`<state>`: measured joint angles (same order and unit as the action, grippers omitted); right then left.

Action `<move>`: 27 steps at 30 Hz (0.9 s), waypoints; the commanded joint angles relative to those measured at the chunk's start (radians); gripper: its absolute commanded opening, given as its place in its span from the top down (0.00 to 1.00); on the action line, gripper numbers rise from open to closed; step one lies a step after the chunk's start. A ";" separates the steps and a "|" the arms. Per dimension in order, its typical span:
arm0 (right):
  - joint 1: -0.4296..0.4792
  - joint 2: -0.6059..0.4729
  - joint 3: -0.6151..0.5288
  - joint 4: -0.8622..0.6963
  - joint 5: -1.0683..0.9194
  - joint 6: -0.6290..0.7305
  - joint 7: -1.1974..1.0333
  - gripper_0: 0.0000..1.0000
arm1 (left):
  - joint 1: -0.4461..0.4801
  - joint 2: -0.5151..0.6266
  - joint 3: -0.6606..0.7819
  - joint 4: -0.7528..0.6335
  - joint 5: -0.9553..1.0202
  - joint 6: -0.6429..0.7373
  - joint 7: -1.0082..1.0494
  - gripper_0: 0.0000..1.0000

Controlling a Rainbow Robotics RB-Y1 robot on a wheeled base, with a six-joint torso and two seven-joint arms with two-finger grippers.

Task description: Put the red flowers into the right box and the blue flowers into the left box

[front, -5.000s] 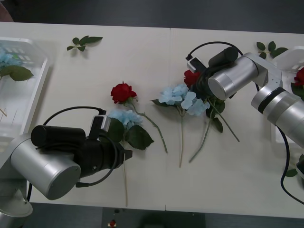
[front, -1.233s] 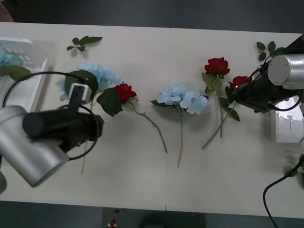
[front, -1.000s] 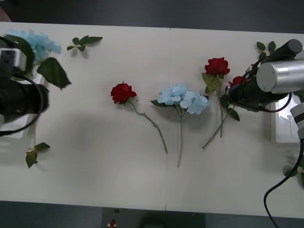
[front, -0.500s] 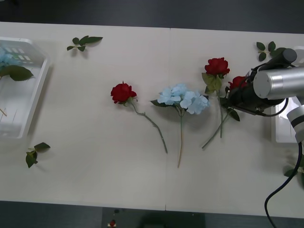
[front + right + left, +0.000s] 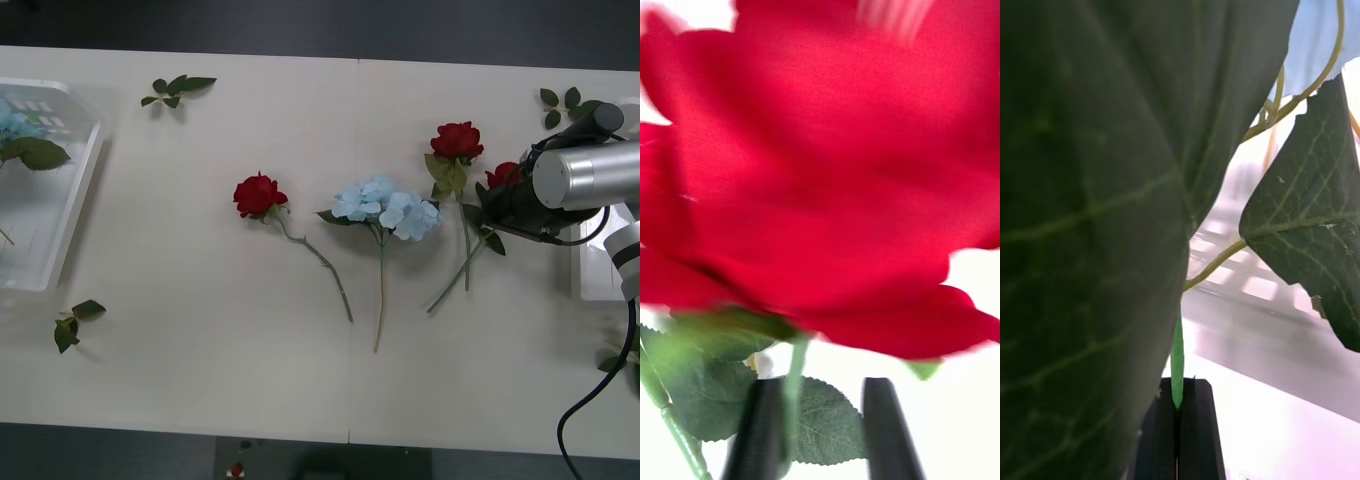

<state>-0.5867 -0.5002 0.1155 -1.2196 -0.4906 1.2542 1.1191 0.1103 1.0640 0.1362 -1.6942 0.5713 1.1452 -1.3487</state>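
**A:** So, from the front, why is the right gripper out by the table's right end?

**B:** It's at a deep red artificial rose near the shallow plain white plastic tray, which I take as its destination. The thin green stem trails back across the pale table.

**A:** Anything in the way?

**B:** A second red rose lies just beside it, their stems crossing. A fluffy pale blue flower cluster and a third red rose lie farther left. Loose green leaf sprigs are scattered about.

**A:** And the right wrist view?

**B:** The red bloom crowds the lens. The black fingers are still open by its stem, with a leaf behind.

**A:** The left wrist view?

**B:** The left gripper is pinched tight on a thin green stem. Big dark green leaves hang before the lens, with pale blue petals beyond. Below is the other translucent white tray, at the front view's left edge, so I judge a drop is due there.
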 commanded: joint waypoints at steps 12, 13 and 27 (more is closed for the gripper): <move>-0.004 -0.064 -0.033 -0.219 -0.002 0.157 -0.045 1.00 | 0.031 0.025 0.076 -0.076 0.039 -0.090 -0.012 0.00; -0.004 -0.077 -0.036 -0.250 0.001 0.183 -0.045 1.00 | 0.051 0.025 0.102 -0.102 0.067 -0.091 -0.012 0.00; -0.004 -0.258 -0.255 -0.483 -0.082 0.401 0.013 1.00 | 0.040 -0.088 0.211 -0.495 0.254 0.094 0.128 0.00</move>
<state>-0.5855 -0.7098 -0.1042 -1.6742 -0.5524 1.6557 1.1193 0.2145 0.9878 0.4025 -2.1400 0.8488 1.2233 -1.3150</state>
